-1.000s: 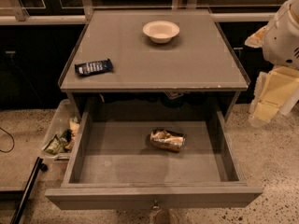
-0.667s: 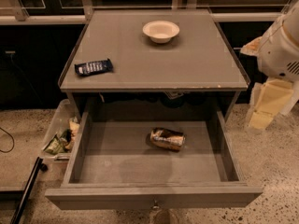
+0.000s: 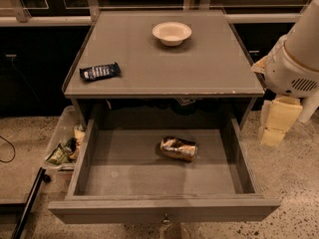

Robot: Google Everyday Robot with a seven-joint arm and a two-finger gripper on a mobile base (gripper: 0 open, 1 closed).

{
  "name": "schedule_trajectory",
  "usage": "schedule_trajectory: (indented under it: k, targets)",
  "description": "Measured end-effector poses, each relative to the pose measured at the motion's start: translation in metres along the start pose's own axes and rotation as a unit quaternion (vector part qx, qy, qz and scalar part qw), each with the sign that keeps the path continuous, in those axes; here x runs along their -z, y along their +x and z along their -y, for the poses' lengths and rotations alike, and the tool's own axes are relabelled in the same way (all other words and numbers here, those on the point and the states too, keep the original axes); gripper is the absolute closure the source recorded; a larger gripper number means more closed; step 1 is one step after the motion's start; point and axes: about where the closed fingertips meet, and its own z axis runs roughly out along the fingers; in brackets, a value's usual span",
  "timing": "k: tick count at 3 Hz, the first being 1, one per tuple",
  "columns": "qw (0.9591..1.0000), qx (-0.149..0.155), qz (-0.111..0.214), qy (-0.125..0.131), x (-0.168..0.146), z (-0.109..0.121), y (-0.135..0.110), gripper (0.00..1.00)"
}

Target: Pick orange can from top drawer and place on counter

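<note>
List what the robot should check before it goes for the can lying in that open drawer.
1. Drawer open: ok. The drawer is pulled out and its floor is in plain sight.
2. Can free to grab: ok. The can lies on its side on the drawer floor, with nothing on it or against it.
3. Gripper lined up: not ok. The gripper hangs outside the drawer, off its right side, apart from the can.
4. Room to set it down: ok. The counter has bare space between the bowl and the snack wrapper.
5. Gripper ready to grasp: cannot tell.
</note>
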Motion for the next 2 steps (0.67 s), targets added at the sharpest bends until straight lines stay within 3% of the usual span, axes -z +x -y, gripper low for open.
schedule_trajectory:
  k: [1, 2]
  targets:
    - [0.9993, -0.018, 0.03, -0.009, -0.015, -0.006, 0.001, 0.0]
    - [0.9953, -0.049, 0.08, -0.026, -0.063, -0.016, -0.008, 0.0]
